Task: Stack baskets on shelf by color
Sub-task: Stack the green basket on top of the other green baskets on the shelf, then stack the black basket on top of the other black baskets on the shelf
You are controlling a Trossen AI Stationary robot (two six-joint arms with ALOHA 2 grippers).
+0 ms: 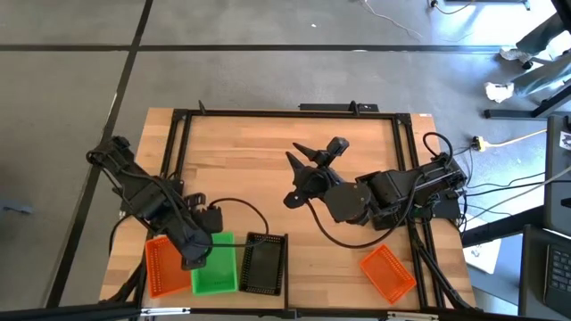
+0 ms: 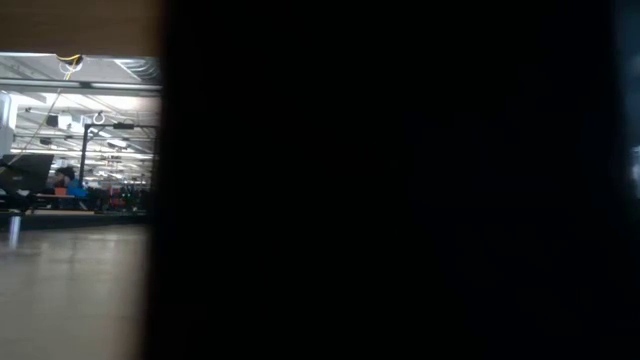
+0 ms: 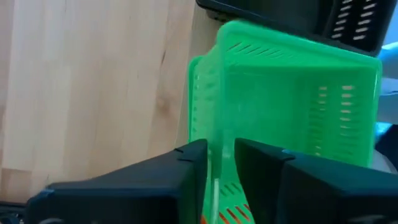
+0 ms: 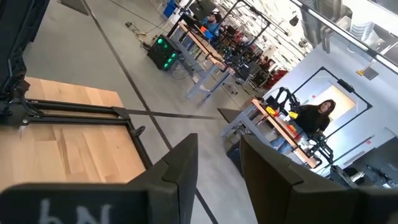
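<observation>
Left pincer [image 3: 217, 171] sits at the near left of the counter [image 1: 268, 169], its two fingers [image 3: 186, 168] straddling the thin end wall of the green basket [image 3: 286, 99]; they stand narrowly apart, and whether they pinch the wall or have just let go I cannot tell; that basket lies by the counter's near edge, between an orange basket [image 1: 161, 266] on its left and a black basket [image 1: 263, 265] on its right, all close together; another orange basket [image 1: 389, 273] lies toward the near right corner; the right pincer [image 1: 302, 178] hovers partly open and empty over the counter's middle. Such latticed plastic should be light, springy and rather slick; take the rim or a short wall, squeezing gently so it does not buckle.
</observation>
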